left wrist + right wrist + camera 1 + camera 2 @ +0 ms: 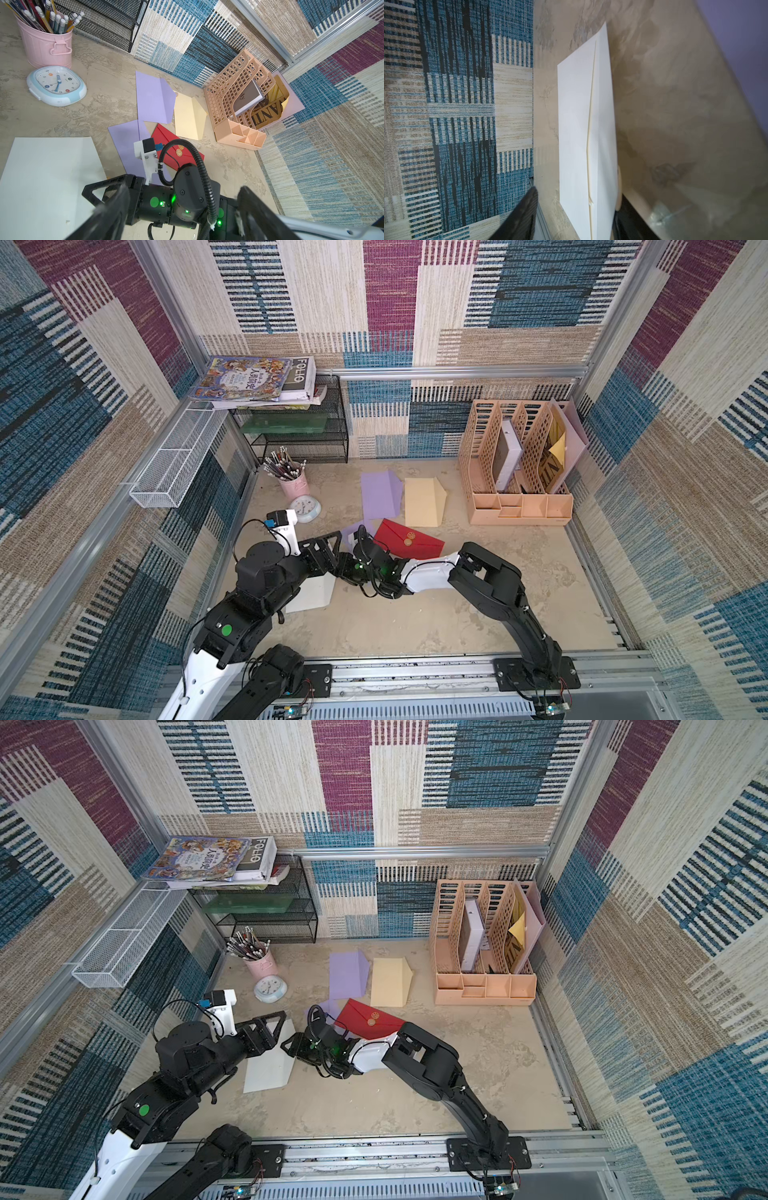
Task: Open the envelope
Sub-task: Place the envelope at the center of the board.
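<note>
The white envelope (266, 1073) lies flat at about 8 o'clock on the table (415, 1094), partly under the left arm. In the right wrist view its pointed flap shows only a thin raised edge, so I judge the opening begun but not finished. The envelope is thin, smooth, matt paper. The left fingers (112, 207) are spread wide and empty. The right fingers (523, 214) are parted and grasp nothing.
</note>
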You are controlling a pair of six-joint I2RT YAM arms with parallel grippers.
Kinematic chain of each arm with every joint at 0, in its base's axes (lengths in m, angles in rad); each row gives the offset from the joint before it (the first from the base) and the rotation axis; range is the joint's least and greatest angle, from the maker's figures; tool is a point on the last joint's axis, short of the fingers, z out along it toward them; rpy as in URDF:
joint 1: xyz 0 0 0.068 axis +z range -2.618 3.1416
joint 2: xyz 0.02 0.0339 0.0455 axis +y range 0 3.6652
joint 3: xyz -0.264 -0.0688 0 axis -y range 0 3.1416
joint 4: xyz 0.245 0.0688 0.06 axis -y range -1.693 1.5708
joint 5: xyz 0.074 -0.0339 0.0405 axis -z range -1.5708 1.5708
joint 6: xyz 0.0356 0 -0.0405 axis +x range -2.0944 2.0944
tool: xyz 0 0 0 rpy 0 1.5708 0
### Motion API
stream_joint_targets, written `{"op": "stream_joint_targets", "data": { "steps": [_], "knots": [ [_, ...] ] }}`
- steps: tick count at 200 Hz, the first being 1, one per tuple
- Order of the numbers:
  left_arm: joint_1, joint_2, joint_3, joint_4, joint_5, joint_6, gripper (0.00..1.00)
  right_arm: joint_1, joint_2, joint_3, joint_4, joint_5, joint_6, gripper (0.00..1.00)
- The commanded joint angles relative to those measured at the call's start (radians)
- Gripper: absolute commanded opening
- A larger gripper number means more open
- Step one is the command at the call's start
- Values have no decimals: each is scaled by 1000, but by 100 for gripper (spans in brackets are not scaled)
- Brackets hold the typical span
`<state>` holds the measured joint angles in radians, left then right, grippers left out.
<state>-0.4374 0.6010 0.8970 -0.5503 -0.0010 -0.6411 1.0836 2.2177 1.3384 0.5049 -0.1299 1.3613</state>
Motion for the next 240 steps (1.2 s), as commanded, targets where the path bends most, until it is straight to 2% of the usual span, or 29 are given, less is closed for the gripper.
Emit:
{"op": "stream_joint_targets", "data": {
  "steps": [1, 15, 35, 90, 169, 194, 213, 240],
  "knots": [
    [2, -4, -2, 7, 4, 3, 84, 2, -10, 34, -134, 53, -40, 60],
    [2, -4, -6, 9, 2, 0, 84, 6, -13, 69, -219, 84, -62, 67],
    [2, 0, -7, 14, 6, -2, 84, 12, -16, 99, -288, 113, -78, 69],
    [1, 9, -6, 17, 3, -1, 83, 13, -38, 89, -337, 146, -77, 70],
    [2, 54, -20, 51, 9, -5, 84, -3, -226, -53, -355, 222, -136, 70],
    [2, 101, -28, 79, 17, 3, 84, -35, -339, -140, -383, 288, -214, 70],
    [2, 156, -31, 108, 24, 12, 84, -125, -404, -163, -449, 324, -318, 70],
    [2, 244, -41, 172, 49, 5, 84, -255, -414, -170, -497, 262, -453, 69]
  ]
}}
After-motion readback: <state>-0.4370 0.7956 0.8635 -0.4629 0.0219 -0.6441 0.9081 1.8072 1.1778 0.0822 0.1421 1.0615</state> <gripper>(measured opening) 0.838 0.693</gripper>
